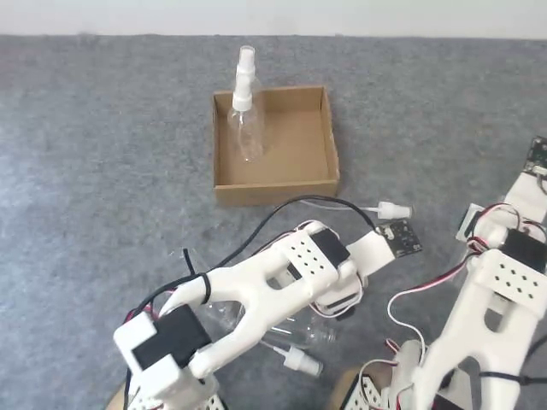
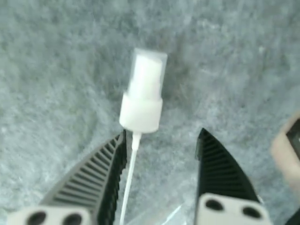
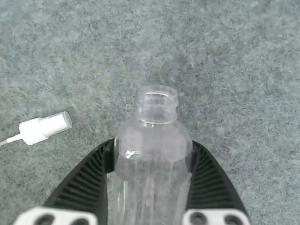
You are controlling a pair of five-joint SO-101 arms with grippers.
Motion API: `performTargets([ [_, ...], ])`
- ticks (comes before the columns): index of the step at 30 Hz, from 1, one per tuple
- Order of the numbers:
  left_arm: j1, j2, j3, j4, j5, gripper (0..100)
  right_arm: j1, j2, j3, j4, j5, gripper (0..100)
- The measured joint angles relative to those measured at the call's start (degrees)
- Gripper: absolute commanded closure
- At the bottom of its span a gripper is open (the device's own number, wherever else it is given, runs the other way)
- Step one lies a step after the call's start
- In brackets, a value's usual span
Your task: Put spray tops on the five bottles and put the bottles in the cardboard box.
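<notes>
White arms (image 1: 282,278); black servos (image 1: 175,337), cables (image 1: 256,232); ribbed black tool fingers (image 2: 103,180).

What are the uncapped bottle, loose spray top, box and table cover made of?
uncapped bottle: clear glossy plastic by the look, see-through with highlights; glass not excluded.
spray top: smooth white opaque plastic, probably; thin white tube.
box: matte brown cardboard, folded walls.
table cover: grey carpet or felt, fuzzy fibres.

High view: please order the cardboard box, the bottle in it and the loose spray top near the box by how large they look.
1. cardboard box
2. bottle
3. spray top, clearly the smallest
</notes>
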Motion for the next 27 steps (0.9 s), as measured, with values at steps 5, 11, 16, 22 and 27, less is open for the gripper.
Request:
performTargets([
  [5, 0.0, 0.0, -0.2, -3.0, 0.0, 77, 0.0, 0.0, 0.0, 0.0, 0.0, 96.4],
  [11, 0.0, 0.0, -0.9, -4.0, -2.0, 78, 0.0, 0.0, 0.0, 0.0, 0.0, 96.4],
  [16, 0.0, 4.2, -3.5, -4.0, -2.2, 79, 0.0, 0.0, 0.0, 0.0, 0.0, 96.4],
  [22, 0.0, 12.8, -11.2, -0.4, -2.2, 86, 0.0, 0.0, 0.0, 0.0, 0.0, 96.4],
  [27, 0.1, 14.9, -14.0, 1.3, -2.2, 92, 0.0, 0.0, 0.0, 0.0, 0.0, 96.4],
])
